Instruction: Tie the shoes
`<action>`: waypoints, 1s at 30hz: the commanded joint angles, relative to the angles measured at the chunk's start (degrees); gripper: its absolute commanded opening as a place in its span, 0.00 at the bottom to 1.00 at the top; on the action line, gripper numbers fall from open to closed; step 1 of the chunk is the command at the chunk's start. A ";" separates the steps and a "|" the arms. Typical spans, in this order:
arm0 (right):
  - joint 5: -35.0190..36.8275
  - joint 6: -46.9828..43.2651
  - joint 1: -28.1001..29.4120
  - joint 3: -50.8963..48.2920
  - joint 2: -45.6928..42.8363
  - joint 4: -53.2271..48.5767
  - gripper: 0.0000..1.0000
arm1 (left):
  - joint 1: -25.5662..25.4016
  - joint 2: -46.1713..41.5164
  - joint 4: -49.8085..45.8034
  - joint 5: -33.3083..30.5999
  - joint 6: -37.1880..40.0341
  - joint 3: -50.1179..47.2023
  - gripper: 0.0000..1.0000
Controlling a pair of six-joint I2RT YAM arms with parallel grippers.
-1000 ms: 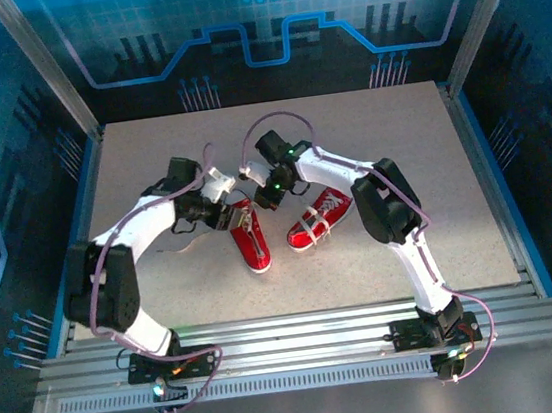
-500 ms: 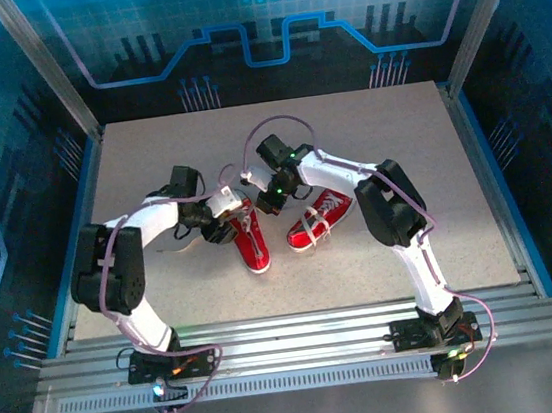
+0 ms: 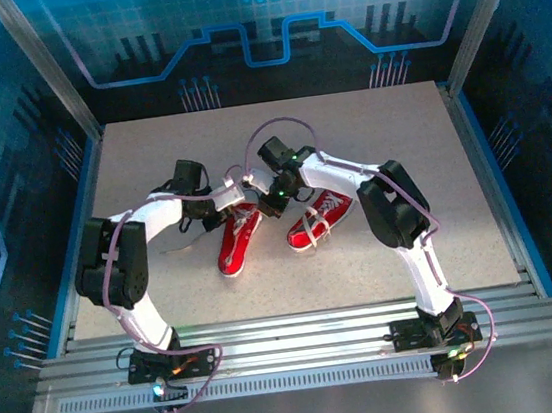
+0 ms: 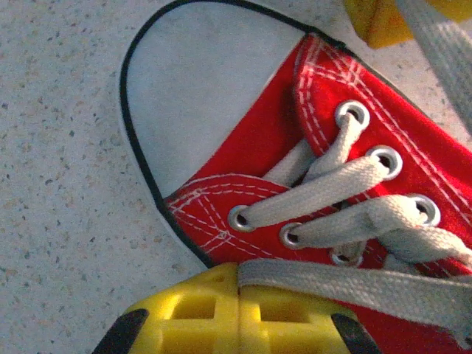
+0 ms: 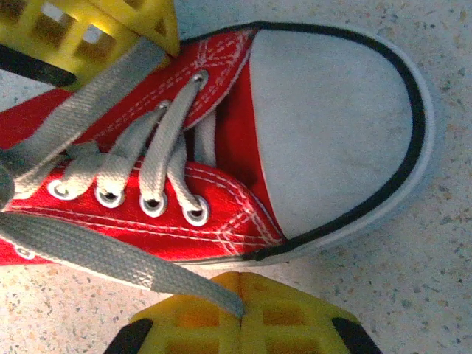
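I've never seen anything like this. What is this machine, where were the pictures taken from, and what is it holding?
These are two robot arms, left arm and right arm, bolted to a table, each ending in a two-finger gripper. The wide picture looks down from above; the close-ups come from cameras on the wrists. On the table lie two red sneakers: the left sneaker and the right sneaker beside it. The left gripper and the right gripper are each shut on a strand of the left sneaker's white lace.
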 commanded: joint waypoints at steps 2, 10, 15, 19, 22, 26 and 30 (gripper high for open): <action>-1.02 1.24 0.55 -1.64 -2.05 0.66 0.00 | 1.25 -3.99 -5.48 1.42 -0.33 -2.56 0.00; 0.37 1.41 0.47 -2.83 -3.18 0.36 0.00 | 6.35 -14.91 -7.24 1.10 0.13 -7.27 0.00; 0.80 1.86 0.50 -3.61 -4.58 0.33 0.00 | 7.63 -19.66 -8.03 0.13 -0.40 -10.29 0.00; 1.35 2.03 0.55 -5.80 -7.05 -0.14 0.00 | 8.14 -23.94 -7.05 -2.45 -1.39 -14.02 0.00; 1.54 2.45 0.56 -7.99 -9.36 -2.01 0.00 | 8.21 -26.90 -3.18 -8.98 -5.77 -16.46 0.00; 1.71 5.08 1.22 -14.26 -15.33 -3.21 0.00 | 9.94 -26.35 -3.21 -14.52 -12.89 -14.97 0.00; 1.16 8.63 4.45 -21.80 -23.03 -2.00 0.00 | 10.51 -23.95 -4.72 -18.65 -18.83 -13.04 0.00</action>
